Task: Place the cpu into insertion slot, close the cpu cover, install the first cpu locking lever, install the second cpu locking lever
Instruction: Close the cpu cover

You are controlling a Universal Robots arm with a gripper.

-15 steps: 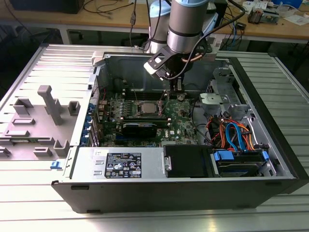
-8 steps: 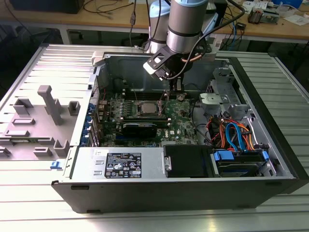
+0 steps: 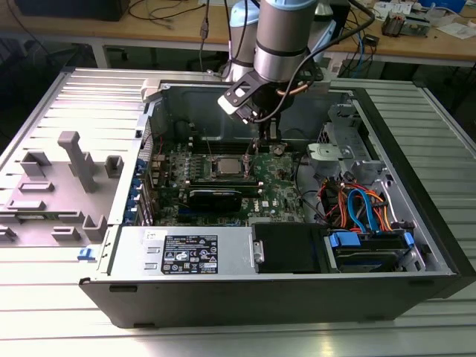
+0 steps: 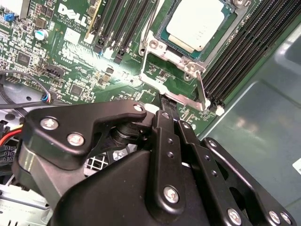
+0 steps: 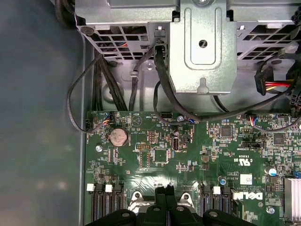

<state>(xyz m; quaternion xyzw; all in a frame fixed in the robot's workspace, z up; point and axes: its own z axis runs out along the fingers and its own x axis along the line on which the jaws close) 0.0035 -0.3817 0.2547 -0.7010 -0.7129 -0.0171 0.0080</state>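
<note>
I'm on the lever step: cpu (image 4: 195, 23) seated, cpu cover (image 4: 169, 52) seemingly down, gripper (image 4: 164, 101) clenched empty beside the upright locking lever (image 4: 201, 87), which probably needs a push-and-hook.

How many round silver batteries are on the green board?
1. The battery sits near one corner of the green board, in the first wrist view. Others may be hidden.

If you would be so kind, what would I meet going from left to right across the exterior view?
Grey plastic fixtures → cpu → grey metal bracket → orange and blue cables → black case wall.
</note>
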